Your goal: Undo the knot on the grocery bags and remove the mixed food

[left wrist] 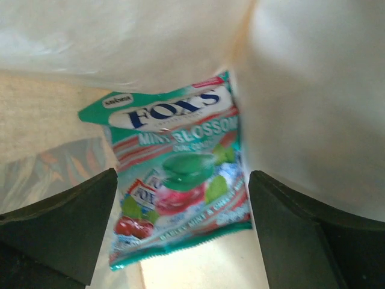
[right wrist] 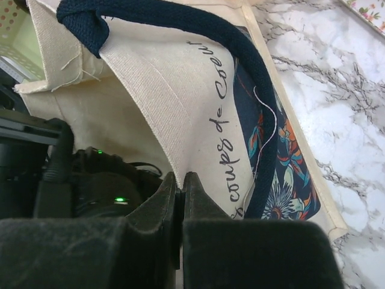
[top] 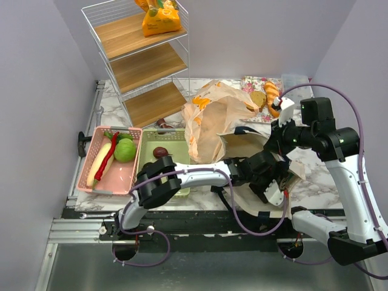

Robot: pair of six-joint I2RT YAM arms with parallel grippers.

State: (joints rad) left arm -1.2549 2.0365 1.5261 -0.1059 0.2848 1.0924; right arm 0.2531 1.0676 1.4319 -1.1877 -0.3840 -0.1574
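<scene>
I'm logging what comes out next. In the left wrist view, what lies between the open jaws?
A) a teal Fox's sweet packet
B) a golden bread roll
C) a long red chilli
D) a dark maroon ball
A: the teal Fox's packet, printed Mint Blossom, lies between the spread jaws of the left gripper, with the canvas tote around it.

1. Seen from above, the left gripper [left wrist: 182, 180] reached into the canvas tote [top: 250, 148].
2. The teal snack packet's [left wrist: 174, 150] small print was too blurred to read.
3. The orange packet [top: 161, 17] on the wire shelf [top: 130, 33] was cut off by the upper edge.
4. The tote's lettering was partly covered by the right gripper [right wrist: 180, 186].
</scene>
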